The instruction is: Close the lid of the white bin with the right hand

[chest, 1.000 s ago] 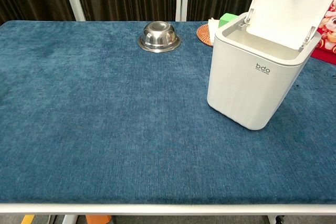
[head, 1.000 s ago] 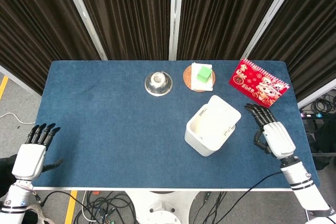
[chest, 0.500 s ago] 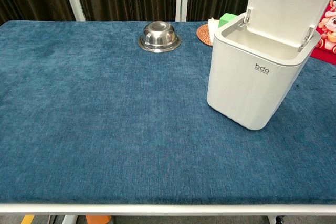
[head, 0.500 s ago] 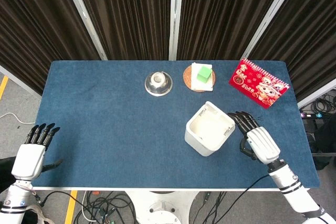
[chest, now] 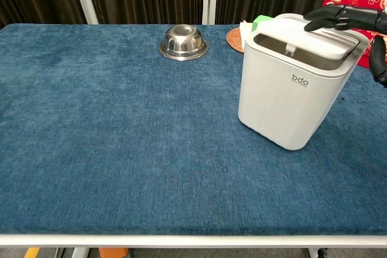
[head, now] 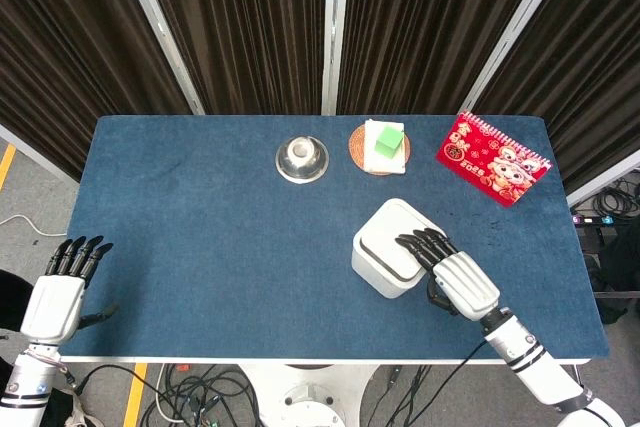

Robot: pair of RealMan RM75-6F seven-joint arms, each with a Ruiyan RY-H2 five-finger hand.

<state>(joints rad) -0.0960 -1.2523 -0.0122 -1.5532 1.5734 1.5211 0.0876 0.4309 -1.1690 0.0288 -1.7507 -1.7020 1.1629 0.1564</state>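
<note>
The white bin point(head: 385, 265) point(chest: 289, 99) stands right of the table's middle. Its lid point(head: 395, 231) point(chest: 305, 35) is tipped nearly flat over the rim, and a narrow gap still shows at the front in the chest view. My right hand point(head: 447, 270) point(chest: 347, 19) lies on top of the lid with its black fingers stretched flat across it, holding nothing. My left hand point(head: 62, 287) hangs off the table's near left corner, fingers apart and empty; the chest view does not show it.
A steel bowl point(head: 301, 158) point(chest: 184, 40) sits at the back centre. Beside it a woven coaster point(head: 381, 148) carries white and green blocks. A red calendar point(head: 491, 158) lies at the back right corner. Dark curtains hang behind the blue table point(head: 200, 237).
My right hand swung left from beside the bin onto the lid. The lid went from standing upright and open to lying almost flat on the bin. The left hand stayed put.
</note>
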